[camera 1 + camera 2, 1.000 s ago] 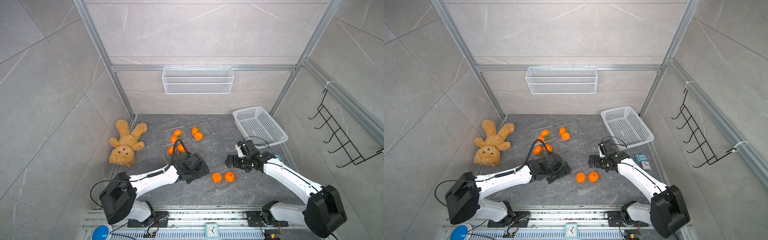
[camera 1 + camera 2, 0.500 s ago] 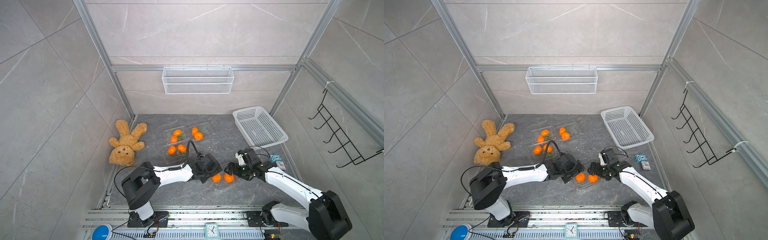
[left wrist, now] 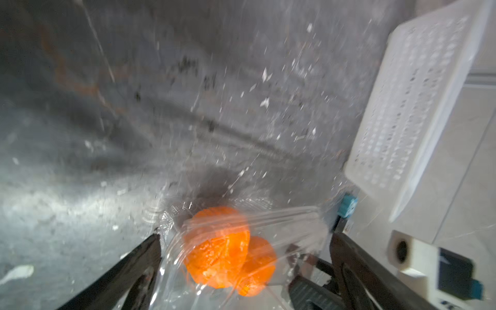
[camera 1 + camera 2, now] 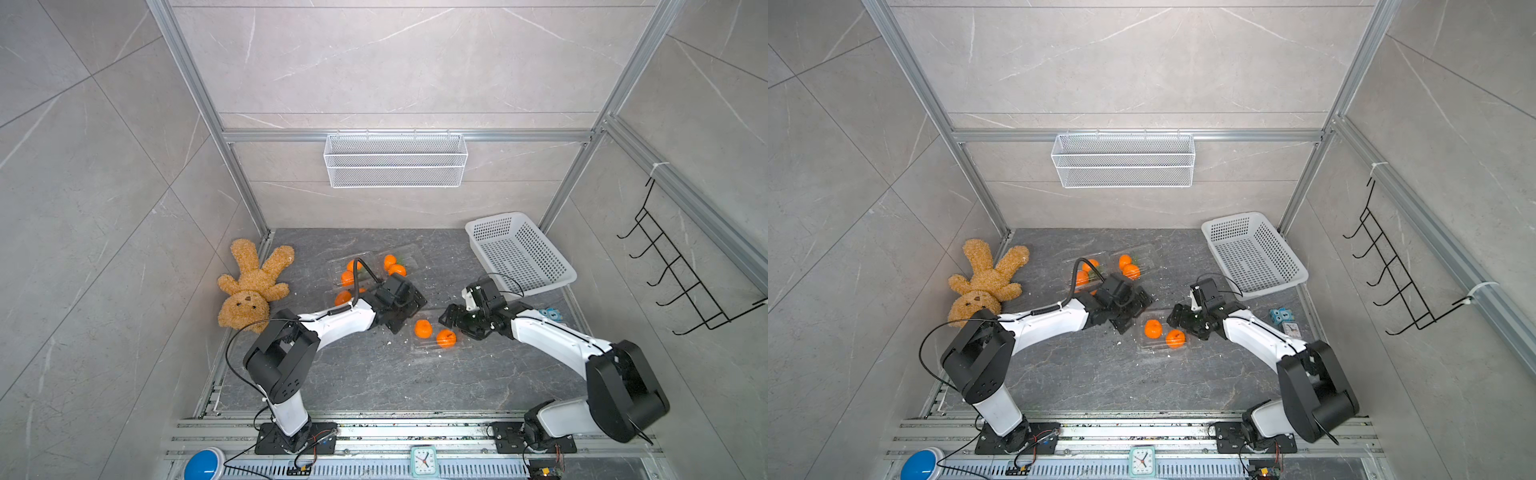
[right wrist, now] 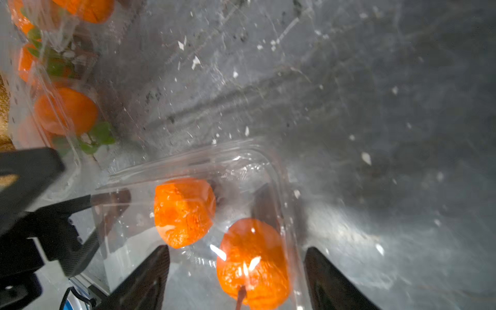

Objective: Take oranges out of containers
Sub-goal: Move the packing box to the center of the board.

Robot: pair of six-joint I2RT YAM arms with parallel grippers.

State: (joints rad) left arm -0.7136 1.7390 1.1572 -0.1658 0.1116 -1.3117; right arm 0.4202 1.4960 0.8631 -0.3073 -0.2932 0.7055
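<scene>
Leftmost, the left gripper (image 3: 245,237) gapes wide around one end of the clear clamshell container (image 5: 276,177) mid-bench (image 4: 374,374), which holds two oranges (image 4: 423,328), while the right gripper (image 5: 237,251), jaws apart, straddles one of them.

Seven oranges (image 4: 423,328) show plainly; an orange sliver behind an arm may be an eighth. Four clear clamshell containers (image 5: 239,157), two robot arms (image 4: 340,324), one teddy bear (image 4: 249,286), one white perforated basket (image 4: 519,253), one wire mesh basket (image 4: 395,162), one blue button (image 4: 203,465).
</scene>
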